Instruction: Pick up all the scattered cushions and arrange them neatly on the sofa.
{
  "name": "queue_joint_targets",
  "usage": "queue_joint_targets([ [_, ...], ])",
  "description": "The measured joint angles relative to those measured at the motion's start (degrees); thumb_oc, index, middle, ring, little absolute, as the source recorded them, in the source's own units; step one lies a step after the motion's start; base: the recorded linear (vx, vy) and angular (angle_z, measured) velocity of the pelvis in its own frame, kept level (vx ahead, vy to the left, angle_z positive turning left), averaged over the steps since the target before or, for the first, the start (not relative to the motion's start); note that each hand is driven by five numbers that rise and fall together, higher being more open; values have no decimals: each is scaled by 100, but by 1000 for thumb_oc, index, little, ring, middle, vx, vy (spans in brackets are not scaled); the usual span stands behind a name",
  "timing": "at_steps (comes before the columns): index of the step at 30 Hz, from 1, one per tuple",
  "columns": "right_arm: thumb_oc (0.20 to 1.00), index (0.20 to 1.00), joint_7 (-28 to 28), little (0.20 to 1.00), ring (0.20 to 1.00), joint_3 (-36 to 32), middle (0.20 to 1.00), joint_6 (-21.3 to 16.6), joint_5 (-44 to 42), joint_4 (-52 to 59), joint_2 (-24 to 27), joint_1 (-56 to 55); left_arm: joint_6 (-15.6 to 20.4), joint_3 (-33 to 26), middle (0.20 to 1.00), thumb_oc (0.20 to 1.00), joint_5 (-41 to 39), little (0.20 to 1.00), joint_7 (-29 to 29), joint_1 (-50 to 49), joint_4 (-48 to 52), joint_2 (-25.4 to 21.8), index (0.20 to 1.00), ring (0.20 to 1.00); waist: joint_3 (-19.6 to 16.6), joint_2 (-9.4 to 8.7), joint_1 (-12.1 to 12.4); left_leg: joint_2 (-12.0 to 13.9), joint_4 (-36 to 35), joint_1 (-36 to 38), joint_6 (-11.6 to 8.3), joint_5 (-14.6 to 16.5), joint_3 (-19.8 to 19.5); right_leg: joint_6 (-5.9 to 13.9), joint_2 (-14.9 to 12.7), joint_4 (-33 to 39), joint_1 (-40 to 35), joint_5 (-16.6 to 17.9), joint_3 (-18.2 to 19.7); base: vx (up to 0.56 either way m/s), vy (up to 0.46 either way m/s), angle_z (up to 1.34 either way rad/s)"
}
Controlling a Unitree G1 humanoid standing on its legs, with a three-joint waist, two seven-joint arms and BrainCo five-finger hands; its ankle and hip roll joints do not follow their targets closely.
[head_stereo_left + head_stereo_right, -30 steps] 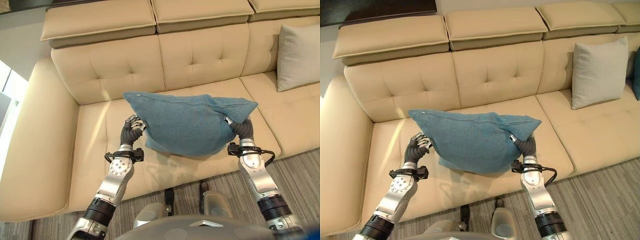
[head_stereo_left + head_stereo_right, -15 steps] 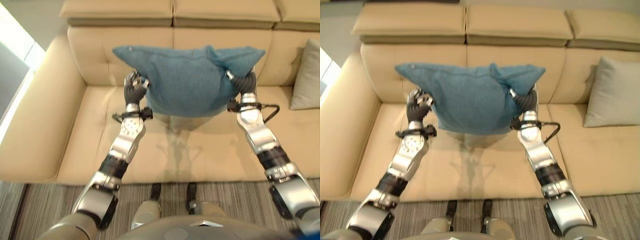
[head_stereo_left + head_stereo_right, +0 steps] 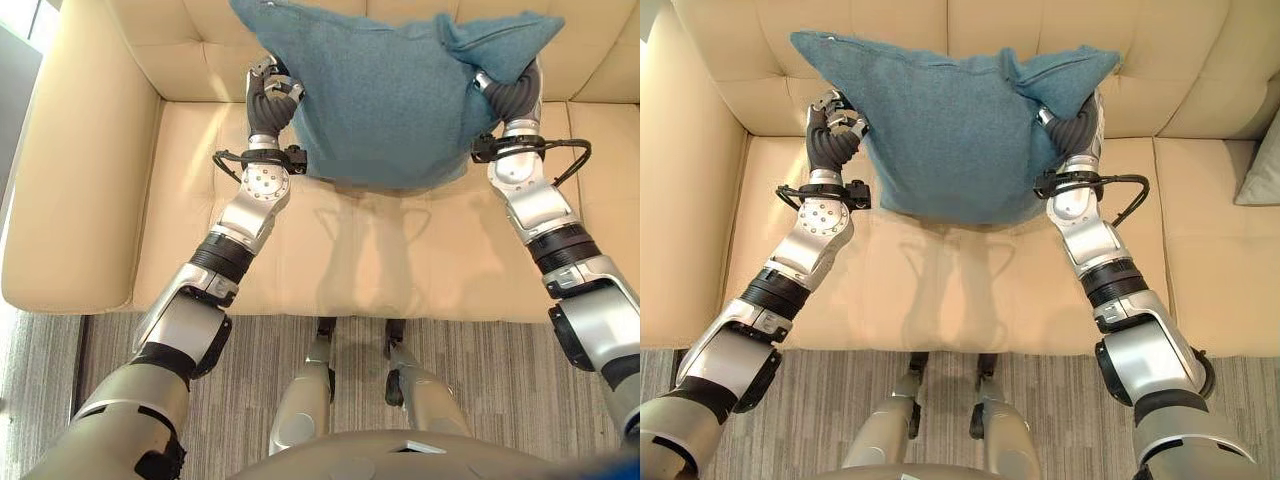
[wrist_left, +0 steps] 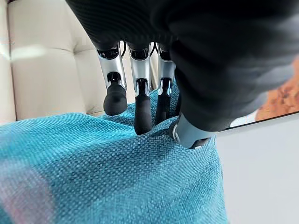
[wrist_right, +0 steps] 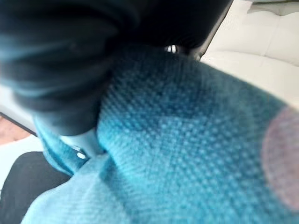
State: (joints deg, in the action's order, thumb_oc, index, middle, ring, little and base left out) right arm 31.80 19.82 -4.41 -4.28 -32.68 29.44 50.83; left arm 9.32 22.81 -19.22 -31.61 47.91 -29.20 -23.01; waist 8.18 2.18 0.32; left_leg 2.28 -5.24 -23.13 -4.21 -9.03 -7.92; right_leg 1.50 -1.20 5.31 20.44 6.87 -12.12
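Between the left hand (image 3: 268,92) and right hand (image 3: 508,92), both clamped on its side edges, the blue cushion (image 3: 385,95) has been carried from over the sofa (image 3: 90,190) seat toward the backrest, so placement looks close.

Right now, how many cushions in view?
2. A blue cushion held up between the left hand and right hand over the sofa; a grey cushion at the right edge. Others may be out of frame.
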Motion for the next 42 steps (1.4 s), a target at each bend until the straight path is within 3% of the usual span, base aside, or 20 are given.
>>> queue_joint_targets([
  [8, 200, 200, -2, 200, 200, 118, 200, -2, -13, -1, 26, 114, 35, -33, 200, 200, -27, 200, -3, 5, 0, -88, 200, 200, 60, -98, -43, 5, 0, -46, 0, 0, 62, 99, 8, 2, 22, -73, 24, 1, -5, 2],
  [20, 200, 200, -4, 200, 200, 161, 200, -167, 5, -398, 148, 276, 243, 72, 200, 200, 23, 200, 44, 57, 214, -90, 200, 200, 46, -100, -96, 4, 36, -517, 16, -16, 70, 77, 16, -1, 464, -58, 21, -9, -7, 2],
  [21, 432, 432, -18, 432, 432, 257, 432, -163, 6, -510, 236, 390, 243, 88, 950, 950, 26, 950, 47, 109, 214, -91, 950, 950, 46, -101, -81, 4, 36, -524, 16, -17, 72, 77, 15, -1, 468, -58, 21, 0, 0, 0],
  [22, 944, 944, -25, 944, 944, 358, 944, -160, 9, -625, 311, 531, 243, 118, 1000, 1000, 27, 1000, 50, 178, 203, -101, 1000, 1000, 45, -102, -82, 5, 37, -530, 16, -17, 71, 77, 17, -1, 472, -58, 20, 0, 0, 0],
  [23, 944, 944, -50, 944, 944, 489, 944, -150, 10, -924, 356, 767, 239, 252, 1000, 1000, 27, 1000, 58, 287, 134, -126, 1000, 1000, 41, -101, -80, 3, 45, -541, 15, -17, 71, 77, 14, -2, 480, -58, 20, 0, 0, 0],
  [24, 1000, 1000, -75, 1000, 1000, 553, 1000, -112, 11, -971, 395, 868, 237, 308, 1000, 1000, 27, 1000, 96, 347, 93, -123, 1000, 1000, 39, -100, -76, 0, 46, -553, 15, -17, 70, 77, 11, -2, 491, -58, 18, 0, 0, 0],
  [26, 1000, 1000, -156, 1000, 1000, 694, 1000, -94, 14, -1247, 522, 1083, 236, 399, 1000, 1000, 28, 1000, 191, 574, -173, -179, 1000, 1000, 38, -102, -68, -2, 52, -587, 8, -22, 67, 74, 8, -2, 523, -55, 20, -6, -1, 2],
  [28, 1000, 1000, -264, 1000, 1000, 1148, 1000, -5, 35, -1607, 1042, 1640, 211, 858, 1000, 1000, 32, 1000, 312, 1550, -1179, -803, 1000, 1000, 38, -102, -92, -6, 53, -602, -26, -46, 61, 65, 5, -2, 532, -49, 14, 0, 0, 0],
  [30, 1000, 1000, -317, 1000, 1000, 1380, 1000, 0, 81, -1728, 1295, 1842, 241, 829, 1000, 1000, 41, 1000, 413, 2068, -1423, -1258, 1000, 1000, 36, -104, -99, -7, 63, -596, -26, -46, 69, 63, 1, -3, 522, -47, 15, 0, 0, 0],
  [31, 1000, 1000, -418, 1000, 1000, 1686, 1000, 30, 104, -2041, 1546, 2095, 224, 875, 1000, 1000, 36, 1000, 504, 2462, -2052, -1592, 1000, 1000, 36, -104, -105, -8, 71, -590, -26, -46, 95, 59, -5, -4, 514, -43, 16, 0, 0, 0],
  [32, 1000, 1000, -450, 1000, 1000, 1724, 1000, 84, 107, -2130, 2112, 2210, 200, 802, 1000, 1000, 31, 1000, 514, 2558, -2429, -2137, 1000, 1000, 37, -106, -108, -12, 74, -543, -26, -46, 109, 49, -12, -5, 465, -35, 19, 34, 28, 6],
  [33, 1000, 1000, -447, 1000, 1000, 1721, 1000, 188, 103, -2300, 2667, 2236, 101, 660, 1000, 1000, 24, 1000, 510, 2383, -2572, -2482, 1000, 1000, 35, -125, -127, -12, 75, -362, -26, -46, 116, 49, -14, -9, 270, -34, 23, 40, 28, 7],
  [35, 1000, 1000, -394, 1000, 1000, 848, 1000, 231, -20, -1965, 2711, 1547, 63, 305, 1000, 1000, 20, 1000, 503, 1604, -1757, -2633, 1000, 1000, -122, -333, -211, -8, 40, -41, -26, -46, 167, 97, -10, -13, -36, -70, 39, 110, 22, 5],
  [37, 1000, 1000, -410, 1000, 1000, -785, 1000, 162, -76, 10, 2432, -849, 130, -692, 1000, 1000, 86, 1000, 566, -589, 1093, -2654, 1000, 1000, -283, -529, -292, -41, 14, 149, -26, -45, 306, 207, -39, -13, -234, -178, 62, 129, 8, 10],
  [38, 1000, 1000, -400, 1000, 1000, -1360, 1000, 165, -51, 649, 2034, -2007, 285, -1116, 1000, 1000, 214, 1000, 631, -1903, 2132, -2254, 1000, 1000, -296, -553, -291, -85, -1, 375, -26, -43, 360, 202, -82, -12, -464, -222, 83, 144, 6, -2],
  [40, 1000, 1000, -485, 1000, 1000, -1429, 1000, 296, -19, 633, 1498, -2679, 174, -1137, 1000, 1000, 262, 1000, 702, -2764, 2119, -1732, 1000, 1000, -319, -537, -220, -135, -2, 632, -79, 3, 448, 273, -118, -12, -690, -336, 216, 136, 1, -12],
  [41, 1000, 1000, -538, 1000, 1000, -1867, 1000, 205, 175, 1374, 1136, -3372, 189, -1519, 1000, 1000, 321, 1000, 821, -3459, 2592, -1445, 1000, 1000, -389, -427, -243, -104, -7, 648, -139, 194, 443, 247, -91, -11, -715, -426, 209, 84, 8, -2],
  [42, 1000, 1000, -578, 1000, 1000, -2049, 1000, 141, 334, 1611, 805, -4030, 227, -1739, 1000, 1000, 429, 1000, 892, -4080, 2772, -1108, 1000, 1000, -401, -409, -247, -69, -6, 736, -100, 184, 453, 230, -76, -11, -797, -415, 229, 86, 9, -2],
])
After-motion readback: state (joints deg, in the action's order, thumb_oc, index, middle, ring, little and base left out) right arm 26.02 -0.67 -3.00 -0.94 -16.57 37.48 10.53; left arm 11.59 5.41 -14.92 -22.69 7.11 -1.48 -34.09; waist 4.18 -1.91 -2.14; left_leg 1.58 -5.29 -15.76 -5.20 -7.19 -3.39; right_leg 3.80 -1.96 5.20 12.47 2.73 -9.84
